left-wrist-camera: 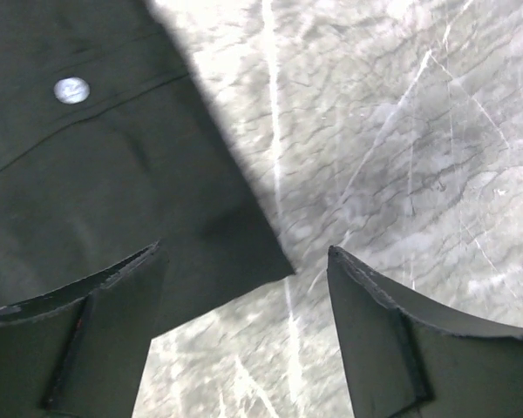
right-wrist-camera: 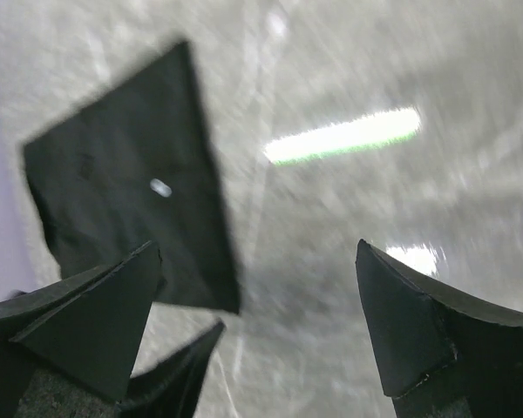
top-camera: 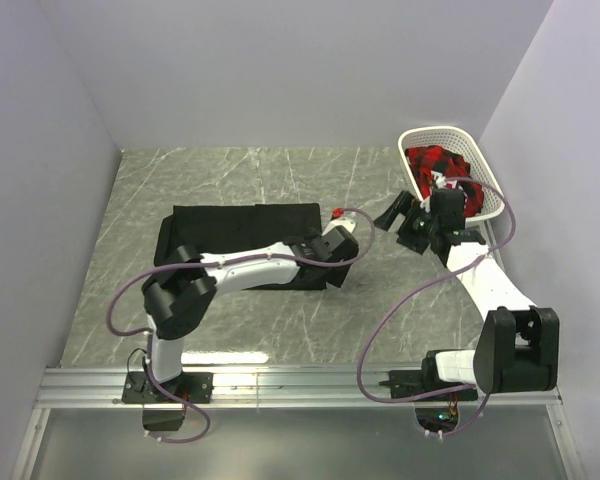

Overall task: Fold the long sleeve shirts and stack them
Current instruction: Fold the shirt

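So the black shirt (top-camera: 240, 222) is lying folded flat on the table (top-camera: 280, 170), well off to the left of the white basket (top-camera: 435, 131). The left gripper (left-wrist-camera: 244, 331) hangs over the shirt edge nearest the basket, jaws spread wide, gripping nothing. The right gripper (right-wrist-camera: 257, 331) sits just beside the basket, wide apart too and empty. There's red plaid cloth (top-camera: 435, 160) inside the basket.
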`<state>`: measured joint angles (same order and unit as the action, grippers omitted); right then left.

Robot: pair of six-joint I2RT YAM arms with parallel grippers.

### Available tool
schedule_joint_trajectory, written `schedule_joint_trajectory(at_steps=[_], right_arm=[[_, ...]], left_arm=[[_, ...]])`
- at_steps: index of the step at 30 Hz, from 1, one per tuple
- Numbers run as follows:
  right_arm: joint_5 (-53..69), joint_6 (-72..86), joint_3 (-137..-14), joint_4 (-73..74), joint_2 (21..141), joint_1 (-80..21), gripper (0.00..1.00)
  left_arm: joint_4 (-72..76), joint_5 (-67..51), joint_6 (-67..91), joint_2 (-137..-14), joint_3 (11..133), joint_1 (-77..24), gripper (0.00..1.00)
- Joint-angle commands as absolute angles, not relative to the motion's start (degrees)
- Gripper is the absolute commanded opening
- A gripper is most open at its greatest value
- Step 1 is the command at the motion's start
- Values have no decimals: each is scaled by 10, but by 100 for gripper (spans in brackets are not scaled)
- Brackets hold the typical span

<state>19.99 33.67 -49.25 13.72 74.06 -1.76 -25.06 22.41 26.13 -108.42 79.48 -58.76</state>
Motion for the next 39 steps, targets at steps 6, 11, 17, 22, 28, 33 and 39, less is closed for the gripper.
schedule_joint_trajectory(at_steps=[6, 11, 17, 22, 28, 33, 39], right_arm=[[191, 339, -450, 151, 708, -15, 100], [192, 347, -439, 138, 717, -16, 98], [193, 353, -431, 123, 727, -15, 97], [218, 365, -420, 92, 738, -14, 95], [296, 402, -410, 11, 792, -24, 93], [309, 458, -417, -83, 866, -82, 93], [337, 523, -441, -193, 977, -125, 94]], left_arm=[[-316, 251, 263, -1158, 867, -604, 70], [-323, 238, 265, -1172, 870, -606, 67], [-337, 227, 276, -1189, 864, -606, 58], [-343, 222, 282, -1185, 858, -606, 20], [-342, 224, 298, -1151, 854, -603, 0], [-327, 188, 316, -1106, 846, -595, 0], [-316, 163, 336, -1076, 834, -585, 1]])
